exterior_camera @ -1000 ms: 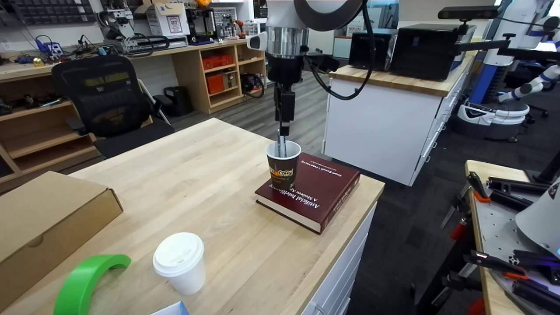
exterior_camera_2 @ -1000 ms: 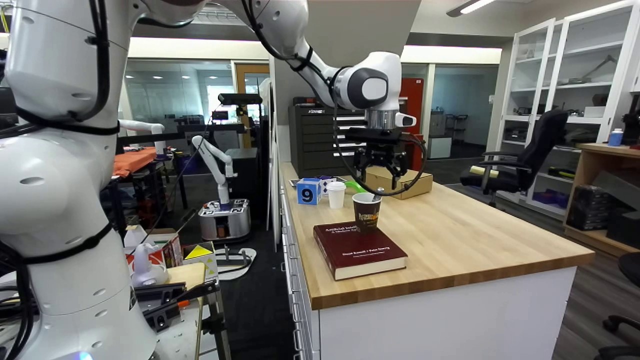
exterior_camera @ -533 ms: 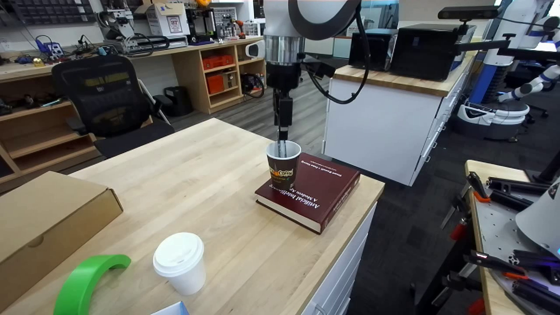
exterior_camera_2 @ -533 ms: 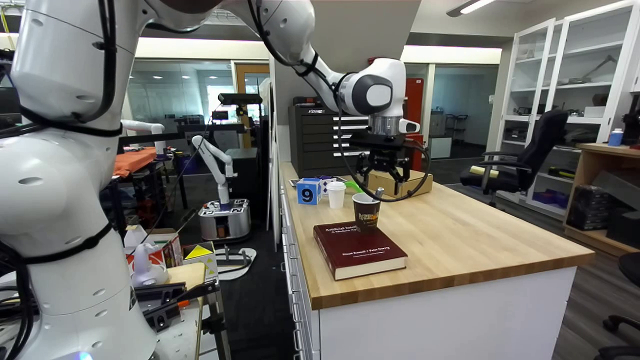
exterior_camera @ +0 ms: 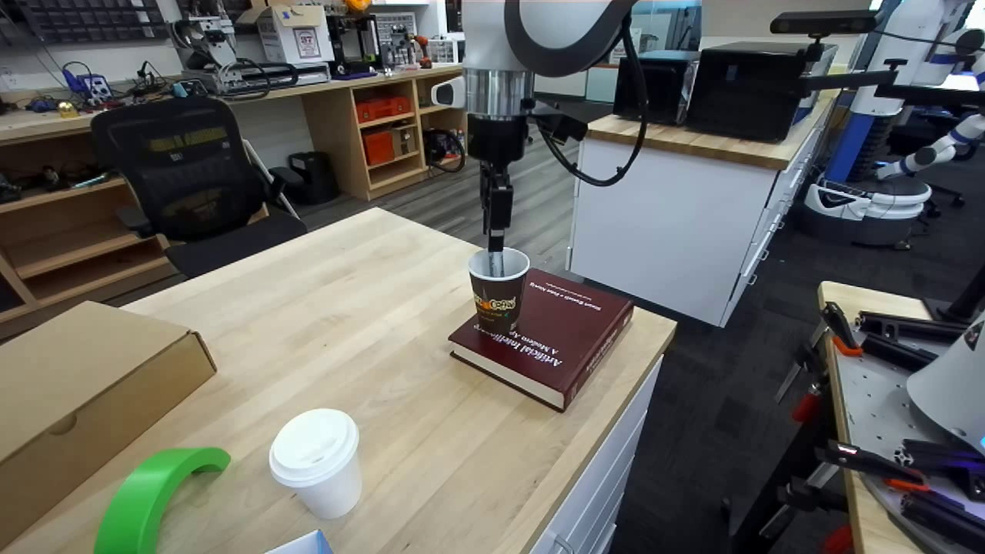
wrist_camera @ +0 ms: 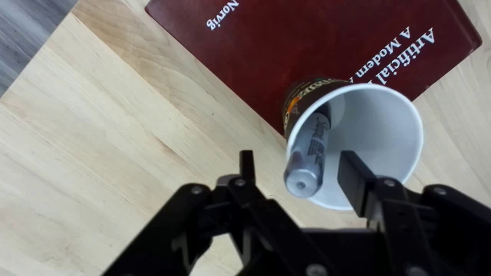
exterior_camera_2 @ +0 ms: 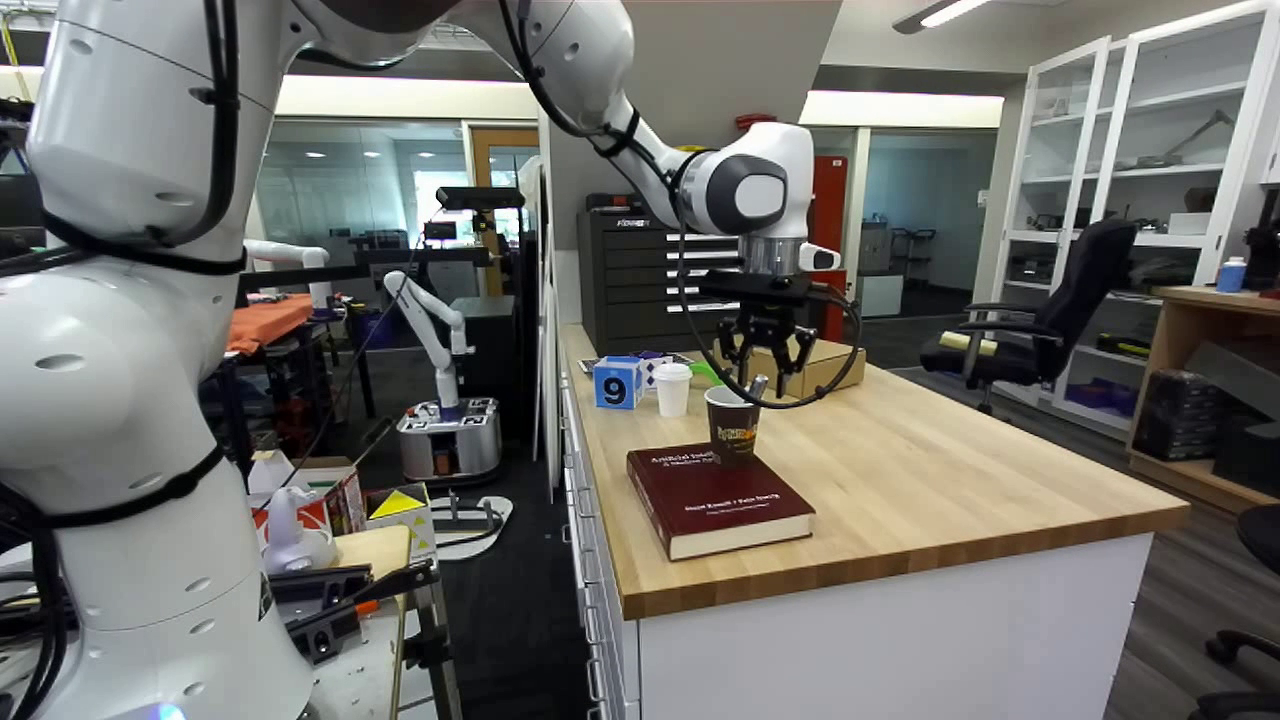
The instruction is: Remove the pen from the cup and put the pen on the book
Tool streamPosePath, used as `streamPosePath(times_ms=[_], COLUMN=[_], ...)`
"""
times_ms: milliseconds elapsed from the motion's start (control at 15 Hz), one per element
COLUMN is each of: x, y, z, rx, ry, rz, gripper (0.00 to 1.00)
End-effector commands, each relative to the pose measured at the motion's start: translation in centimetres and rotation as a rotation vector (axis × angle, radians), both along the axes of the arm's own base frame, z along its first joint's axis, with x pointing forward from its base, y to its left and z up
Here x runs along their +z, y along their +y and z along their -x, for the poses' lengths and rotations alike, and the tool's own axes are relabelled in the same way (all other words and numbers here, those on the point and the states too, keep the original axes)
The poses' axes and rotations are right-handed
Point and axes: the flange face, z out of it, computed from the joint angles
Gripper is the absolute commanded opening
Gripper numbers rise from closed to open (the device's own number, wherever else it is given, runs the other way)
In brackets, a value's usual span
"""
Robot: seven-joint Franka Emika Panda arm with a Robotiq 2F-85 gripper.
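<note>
My claw (wrist_camera: 297,168) was partway spread, its two fingers (wrist_camera: 355,184) standing on either side of the pen (wrist_camera: 308,149). In the wrist view a gap showed on both sides of the pen, the narrower one toward the middle of the cup (wrist_camera: 374,132), so I was straddling it, grip not yet made. One finger overlapped the cup's white inside; couldn't tell if its tip was above the rim or below it.

Pen was in the cup, tilted toward one side, near end sticking out past the rim. Cup stood upright on the book (wrist_camera: 291,50), close to the book's edge; book lay flat on the wooden surface (wrist_camera: 134,153).

Changes: versus a second earlier, my claw was lower in both exterior views, down close to the rim. Fingers also looked a bit closer together. Cup, pen and book hadn't visibly shifted. White lidded cup (exterior_camera: 317,462), green arch (exterior_camera: 146,488) and cardboard box (exterior_camera: 88,365) also stayed put, well apart from my claw.
</note>
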Motion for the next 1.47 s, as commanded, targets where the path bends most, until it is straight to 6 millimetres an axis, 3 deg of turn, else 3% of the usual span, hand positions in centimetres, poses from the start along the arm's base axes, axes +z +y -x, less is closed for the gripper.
streamPosePath(times_ms=[0,267,800,1400], x=[0.3,0.6,1.9,7.1], y=[-0.2,0.6,2.5,2.5], z=[-0.3,0.4,2.7,3.7], rx=[0.015,0.026,0.075,0.094], ry=[0.009,0.021,0.05,-0.019], rz=[-0.018,-0.017,-0.01,0.015], gripper=[0.3,0.05,0.06,0.06])
